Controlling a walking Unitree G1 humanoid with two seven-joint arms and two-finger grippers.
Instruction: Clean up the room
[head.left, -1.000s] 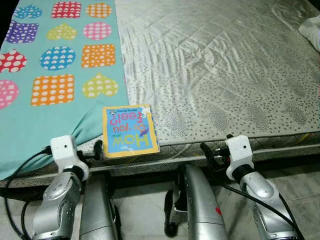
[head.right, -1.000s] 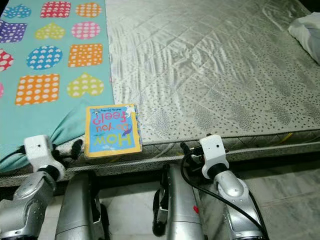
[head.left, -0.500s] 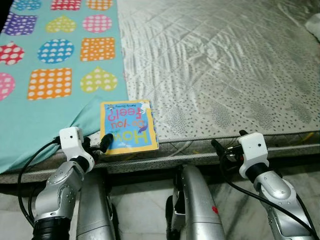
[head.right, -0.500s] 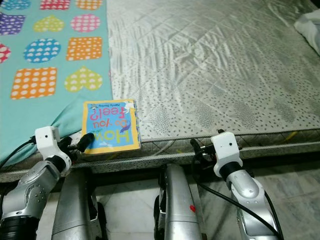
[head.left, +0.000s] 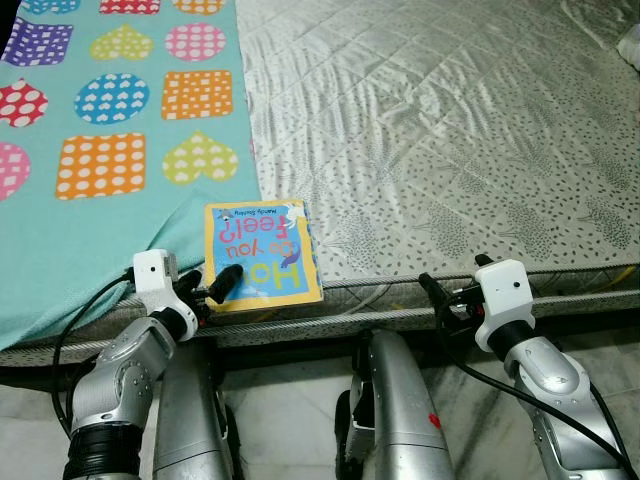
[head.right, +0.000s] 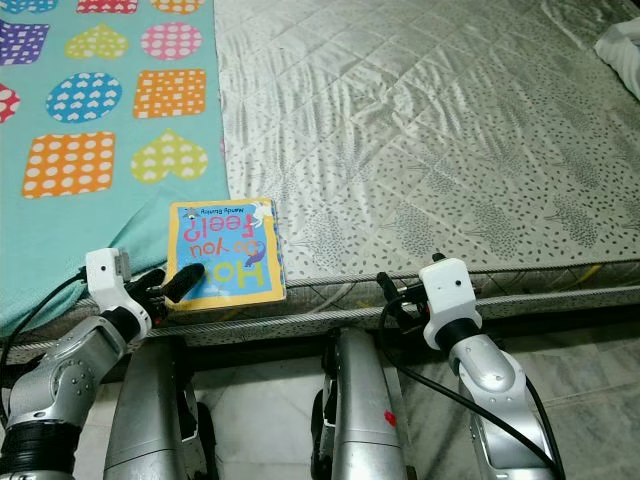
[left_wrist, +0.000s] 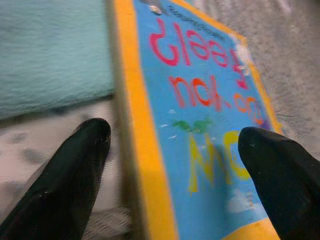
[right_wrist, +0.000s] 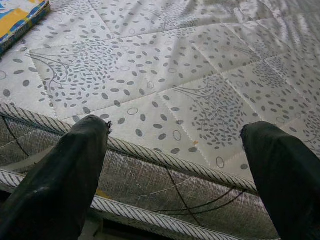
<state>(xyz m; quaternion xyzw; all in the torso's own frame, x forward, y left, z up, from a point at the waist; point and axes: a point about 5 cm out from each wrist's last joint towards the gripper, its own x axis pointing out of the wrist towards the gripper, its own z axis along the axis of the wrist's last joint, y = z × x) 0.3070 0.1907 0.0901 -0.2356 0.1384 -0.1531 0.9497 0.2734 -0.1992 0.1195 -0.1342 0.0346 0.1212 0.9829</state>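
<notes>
- Book (head.left: 262, 252) lying flat on the mattress (head.left: 450, 130) at its near edge, lower left of centre.
- Blanket (head.left: 110, 150) spread across the upper left, just beside the book.
- Left claw (head.left: 222, 285) at the book's near left corner.
- Right claw (head.left: 432, 292) at the mattress edge, lower right.

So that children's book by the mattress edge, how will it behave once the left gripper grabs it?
The book looks like a thick board book, so probably stiff, not floppy. Its glossy cover may slip between the left gripper's open fingers. Lying flat on the smooth quilted mattress, it would likely slide rather than tip if nudged.
</notes>
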